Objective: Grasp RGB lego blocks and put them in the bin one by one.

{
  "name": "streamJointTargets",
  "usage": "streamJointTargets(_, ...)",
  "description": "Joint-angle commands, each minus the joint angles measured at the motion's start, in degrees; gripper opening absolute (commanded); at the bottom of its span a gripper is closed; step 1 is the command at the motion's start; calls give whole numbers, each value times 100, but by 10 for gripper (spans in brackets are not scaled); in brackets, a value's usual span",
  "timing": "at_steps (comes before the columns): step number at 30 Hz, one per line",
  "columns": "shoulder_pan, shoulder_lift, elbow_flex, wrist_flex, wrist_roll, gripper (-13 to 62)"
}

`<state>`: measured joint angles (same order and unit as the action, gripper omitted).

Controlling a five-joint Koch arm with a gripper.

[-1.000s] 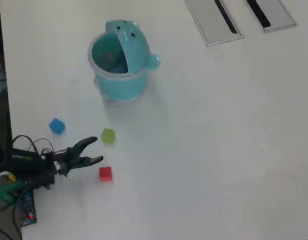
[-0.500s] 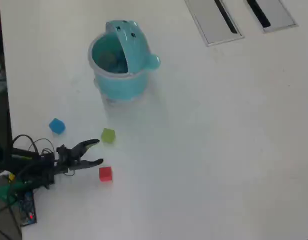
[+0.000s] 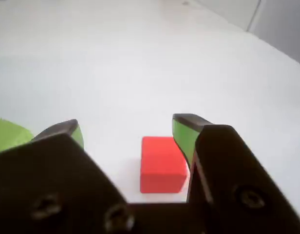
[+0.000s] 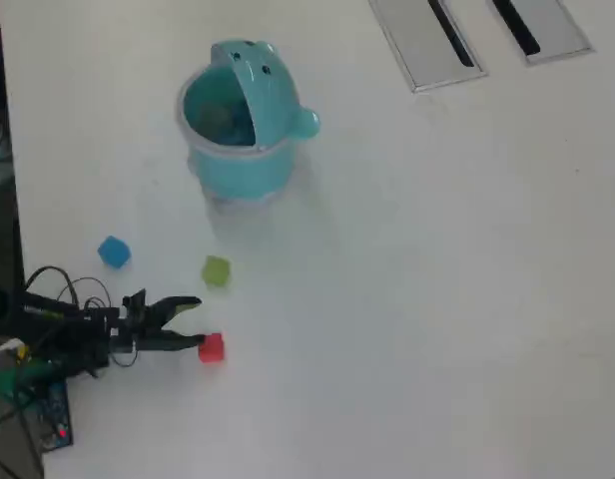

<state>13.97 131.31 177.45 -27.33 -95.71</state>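
In the wrist view my gripper (image 3: 128, 129) is open, its black jaws with green inner pads standing wide apart. The red block (image 3: 162, 163) lies on the white table between them, close against the right jaw. The yellow-green block (image 3: 9, 134) shows at the left edge. In the overhead view the gripper (image 4: 195, 321) is at the lower left, the red block (image 4: 211, 347) at its lower fingertip. The yellow-green block (image 4: 216, 270) and the blue block (image 4: 114, 251) lie above it. The light-teal bin (image 4: 238, 165) stands farther up, lid raised.
Two grey floor-slot plates (image 4: 427, 40) lie at the top right of the overhead view. The arm's cables and board (image 4: 48, 414) sit at the lower left table edge. White table (image 4: 437, 299) spreads to the right.
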Motion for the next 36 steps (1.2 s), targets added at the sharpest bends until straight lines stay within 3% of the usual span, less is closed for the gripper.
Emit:
streamJointTargets(1,88,334,105,211,-158,330)
streamJointTargets(23,281,88,-940,1441,-431,330)
streamJointTargets(36,756,-1424,-1477,1037,-703,330)
